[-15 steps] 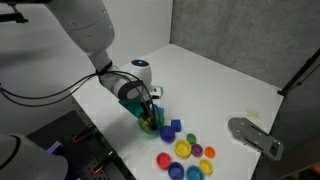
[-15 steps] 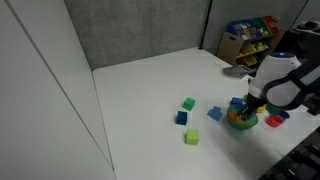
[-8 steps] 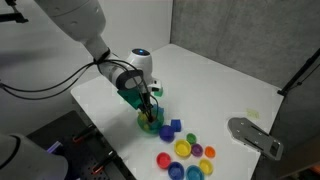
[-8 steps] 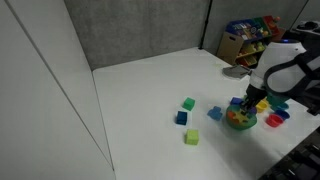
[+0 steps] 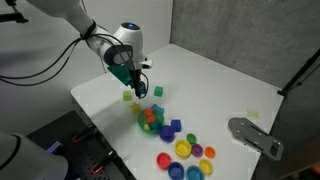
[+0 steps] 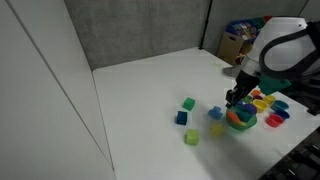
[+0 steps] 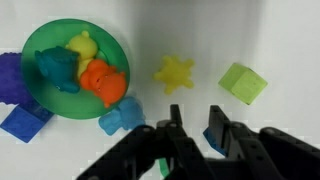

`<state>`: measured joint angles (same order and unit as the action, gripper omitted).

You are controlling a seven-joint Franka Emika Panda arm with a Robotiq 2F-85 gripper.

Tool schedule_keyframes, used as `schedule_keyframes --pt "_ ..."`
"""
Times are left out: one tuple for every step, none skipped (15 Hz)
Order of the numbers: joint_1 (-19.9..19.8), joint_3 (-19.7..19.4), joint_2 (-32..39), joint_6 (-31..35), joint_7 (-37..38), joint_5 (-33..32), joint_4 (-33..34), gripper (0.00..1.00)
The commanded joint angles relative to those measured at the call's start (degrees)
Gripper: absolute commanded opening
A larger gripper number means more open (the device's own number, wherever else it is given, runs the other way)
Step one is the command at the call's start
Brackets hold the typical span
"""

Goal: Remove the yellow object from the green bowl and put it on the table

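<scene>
The green bowl [image 7: 40, 40] sits on the white table [image 7: 285, 35] and holds a small yellow piece [image 7: 82, 45], a teal piece [image 7: 58, 68] and an orange piece [image 7: 102, 83]. A yellow star-shaped piece [image 7: 174, 72] lies on the table just beside the bowl. My gripper [image 7: 195, 125] is open and empty, raised above the table beside the bowl. The bowl [image 5: 150, 121] [image 6: 240, 120] and the gripper [image 5: 137, 88] [image 6: 232, 98] also show in both exterior views.
A light green cube [image 7: 243, 82] and blue blocks [image 7: 122, 117] [image 7: 25, 120] lie around the bowl. Several coloured round caps [image 5: 186, 152] lie near the table's edge. More cubes [image 6: 186, 104] [image 6: 191, 137] are scattered on the table. A grey metal fixture [image 5: 255, 135] sits at one edge.
My gripper has lifted the yellow star-shaped piece out of the green bowl and let it go beside the bowl. The pieces in the bowl now show.
</scene>
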<state>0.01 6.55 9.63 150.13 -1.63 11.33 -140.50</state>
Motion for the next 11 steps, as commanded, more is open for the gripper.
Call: schedule_keyframes --pt "0.9 -1.3 -2.6 -2.9 0.9 -1.3 0.9 0.68" --pt "0.9 -1.8 -3.5 -3.8 1.4 -2.2 0.9 0.75" --pt "1.0 -2.5 -4.4 -4.6 2.3 -3.8 0.9 0.84" --pt "1.0 -3.2 -5.3 -5.6 3.1 -5.4 0.9 0.9" --pt "1.1 -3.9 -6.4 -6.8 4.2 -7.7 1.0 0.98" --pt "1.1 -4.4 -7.5 -8.2 5.4 -9.9 1.1 1.0" --pt "1.0 -4.8 -8.5 -9.7 6.3 -11.8 1.3 1.0" --pt "0.9 -5.1 -9.5 -11.4 7.2 -13.5 1.6 1.0" --pt "0.9 -5.2 -10.5 -12.8 7.8 -15.1 1.7 1.0" --pt "0.8 -4.9 -7.9 -9.5 5.5 -12.4 1.3 1.0" --pt "0.8 -5.0 -8.9 -10.6 6.1 -13.4 1.3 1.0"
